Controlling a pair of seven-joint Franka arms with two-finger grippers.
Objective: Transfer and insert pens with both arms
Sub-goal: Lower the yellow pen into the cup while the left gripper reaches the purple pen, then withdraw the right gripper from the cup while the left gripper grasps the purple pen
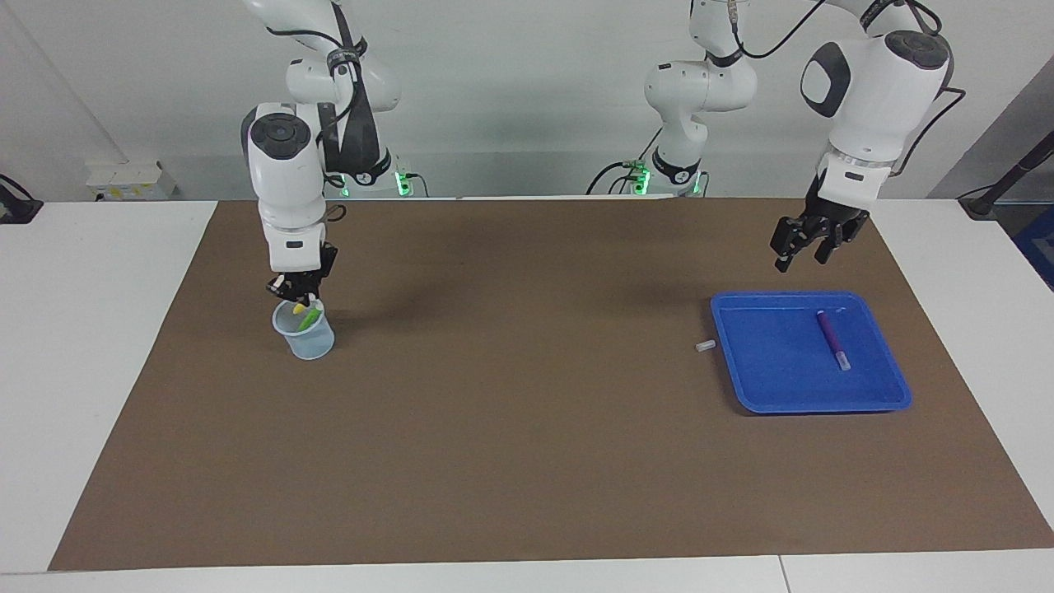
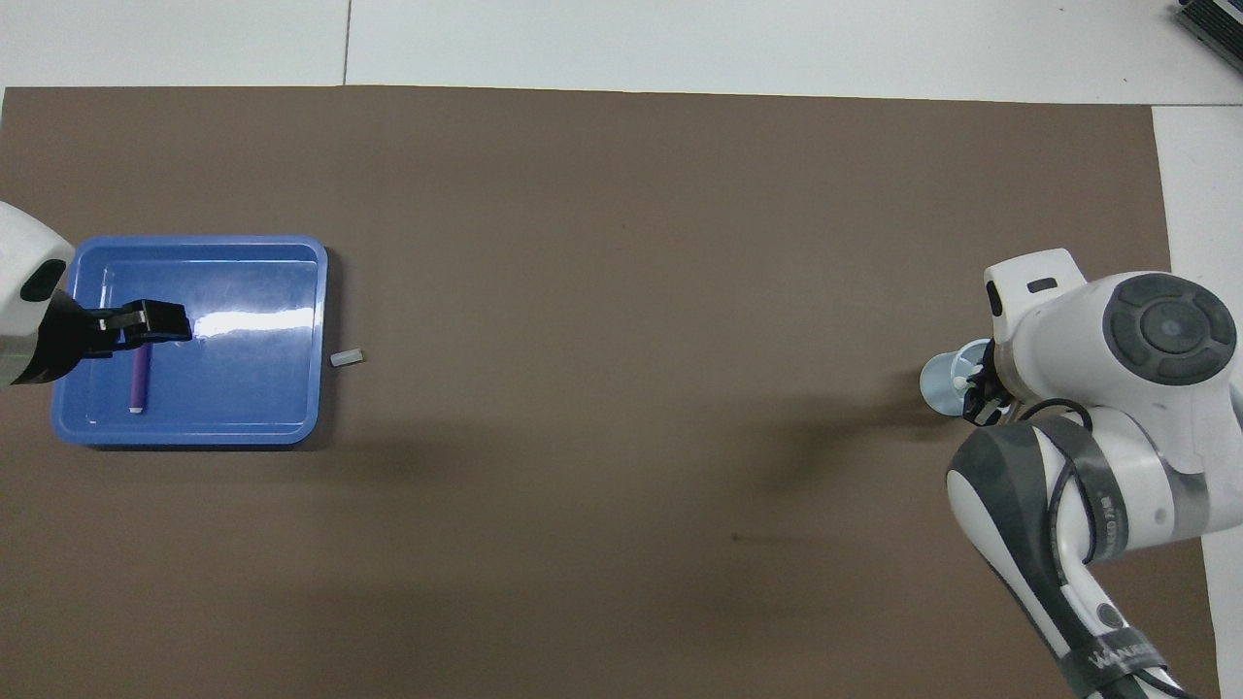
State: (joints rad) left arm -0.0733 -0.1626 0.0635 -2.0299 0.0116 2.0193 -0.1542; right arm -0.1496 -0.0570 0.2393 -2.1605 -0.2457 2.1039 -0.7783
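— Purple pen [image 1: 830,338] is the last one out, lying flat in the blue tray [image 1: 766,387] at the left arm's end of the table. Green pen [image 1: 310,319] and yellow pen [image 1: 298,310] stand slanted in the clear cup [image 1: 306,339].

— Which hand goes for it?

— The left gripper [image 1: 801,249], I'd say. It hangs in the air above the middle of the tray, fingers spread and holding nothing. The pen's long axis runs roughly away from the robots, pale cap end farthest, so the fingers would want to straddle it crosswise.

— And the other one?

— The right gripper [image 1: 295,290] is just above the cup's rim, fingertips closed on a pen as far as I can judge.

— From above?

— There the left gripper [image 2: 146,323] seems to cover the pen's top end [image 2: 140,379]; the facing view shows it well clear. Overhead, the right arm hides most of the cup [image 2: 944,383], so the pens inside show only from across the table. A loose cap piece [image 2: 346,358] lies just beside the tray.
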